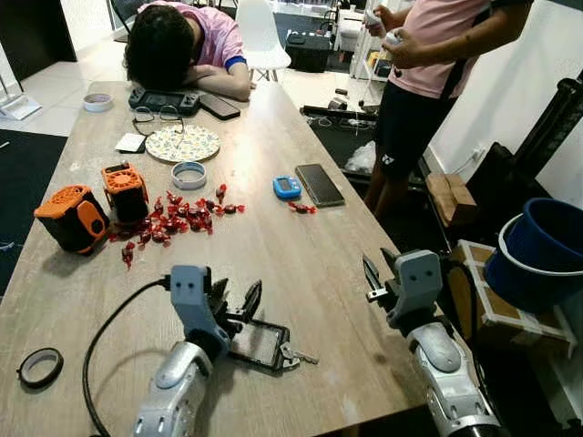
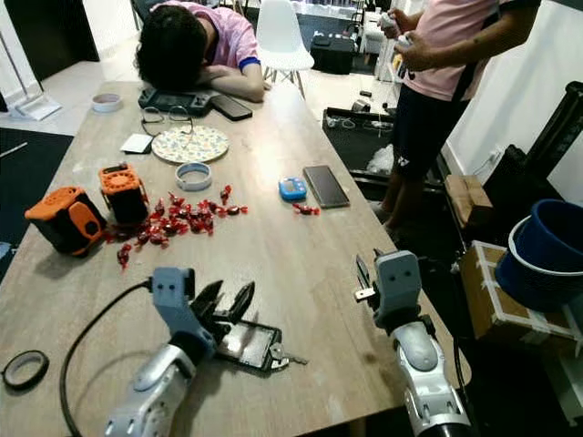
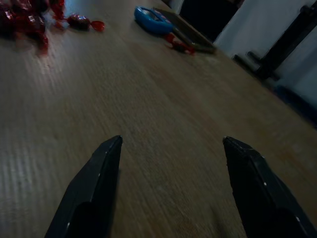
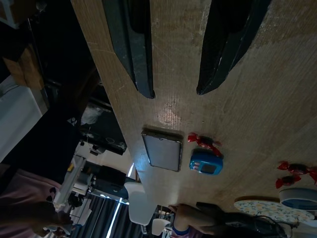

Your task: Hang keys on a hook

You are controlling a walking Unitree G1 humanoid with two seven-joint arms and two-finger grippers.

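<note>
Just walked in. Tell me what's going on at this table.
The robot's left gripper, fingers open, hovers over a black card holder with keys lying near the table's front edge; nothing is gripped yet. The right gripper, also open, hovers above the table's right side. Red candies, a blue timer and a phone lie further back. One person rests their head on the far end, and another stands alongside.

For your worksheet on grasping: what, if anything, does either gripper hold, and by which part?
Nothing. The left gripper hovers open over the keys; the right gripper is open too.
</note>
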